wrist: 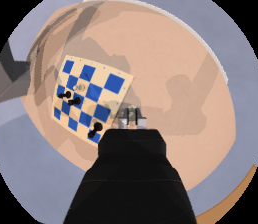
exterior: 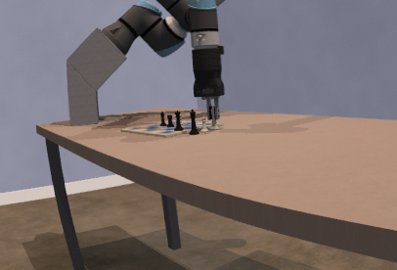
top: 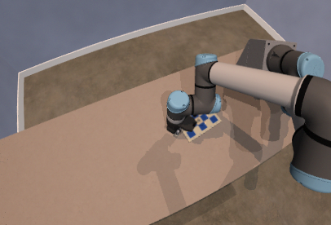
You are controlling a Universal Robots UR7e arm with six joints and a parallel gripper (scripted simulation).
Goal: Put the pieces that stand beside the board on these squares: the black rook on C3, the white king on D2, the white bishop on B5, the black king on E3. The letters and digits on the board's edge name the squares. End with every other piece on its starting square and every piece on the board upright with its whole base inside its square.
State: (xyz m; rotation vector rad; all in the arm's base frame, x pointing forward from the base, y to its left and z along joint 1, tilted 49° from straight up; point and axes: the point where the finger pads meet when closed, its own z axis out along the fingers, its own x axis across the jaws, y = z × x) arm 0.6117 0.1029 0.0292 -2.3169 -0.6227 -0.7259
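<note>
White chess piece, tall plastic-looking, king or bishop [exterior: 213, 125] [wrist: 132, 111], stands just beside the blue-and-cream chessboard [top: 191, 138] [exterior: 133, 130] [wrist: 104, 74]. Black gripper [top: 177, 133] [exterior: 213, 116] [wrist: 131, 113]: jaws closed round it. Off-centre grip could tilt it; sideways travel could knock the small white piece [exterior: 204, 126] nearby. Type unclear; overhead, the arm hides it.

My tabletop: light brown [top: 94, 155] [exterior: 313, 166] [wrist: 164, 60], with a thick darker edge and dark legs
On it, flat: a cream-and-blue chessboard [top: 202, 126] [exterior: 142, 131] [wrist: 93, 91], rim marked with small characters
Across it: shadows, some falling over my board
Beyond it, below: a mottled brown floor [top: 81, 73] [exterior: 127, 215]
</note>
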